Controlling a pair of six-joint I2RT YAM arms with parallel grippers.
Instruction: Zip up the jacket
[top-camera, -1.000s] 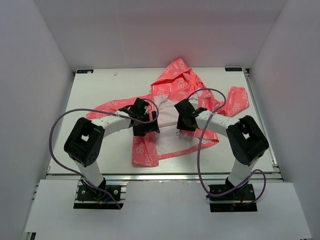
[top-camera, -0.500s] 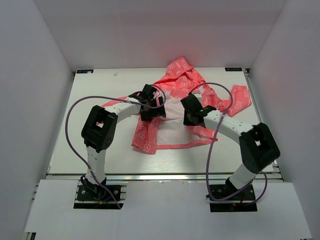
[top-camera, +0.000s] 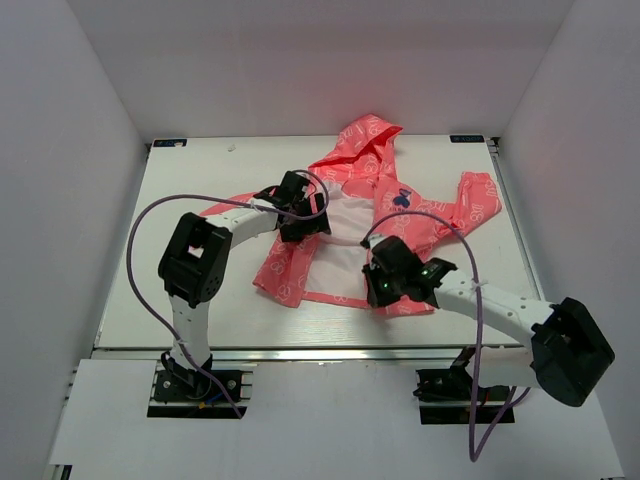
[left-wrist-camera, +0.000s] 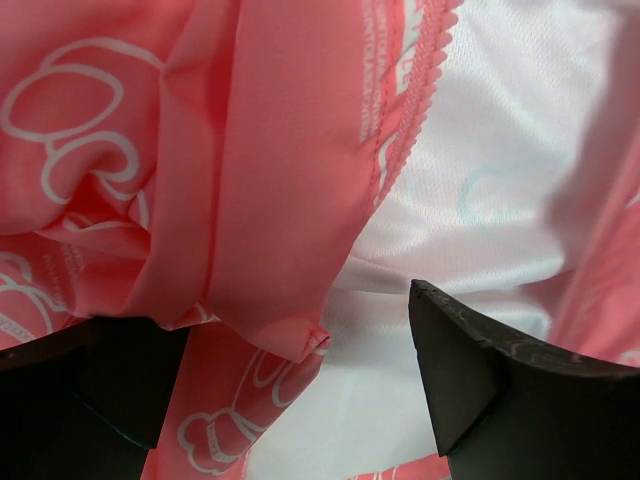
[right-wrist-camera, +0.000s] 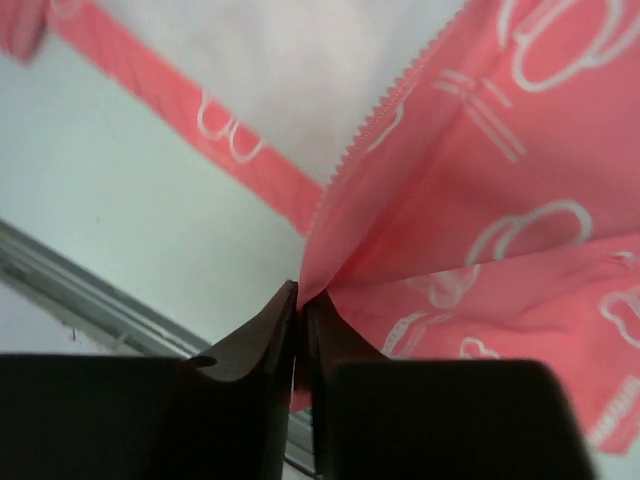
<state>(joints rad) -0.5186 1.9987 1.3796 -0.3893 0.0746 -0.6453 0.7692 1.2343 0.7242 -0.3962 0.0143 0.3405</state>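
Observation:
The coral-pink jacket lies open on the table, hood at the far side, white lining facing up, and a small blue emblem on its right panel. My left gripper is at the upper left front edge. In the left wrist view its jaws stand wide apart, with a pink fold and zipper teeth lying between and beyond them. My right gripper is at the near hem. In the right wrist view it is shut on the pink front edge below the zipper teeth.
The white table is enclosed by white walls on the left, right and back. Its metal front rail runs just near of the right gripper and shows in the right wrist view. Purple cables loop over both arms.
My right gripper has moved toward the near edge, drawing the jacket's right front panel down with it. The jacket has shifted and spread, uncovering the emblem. My left gripper moved toward the collar, then held.

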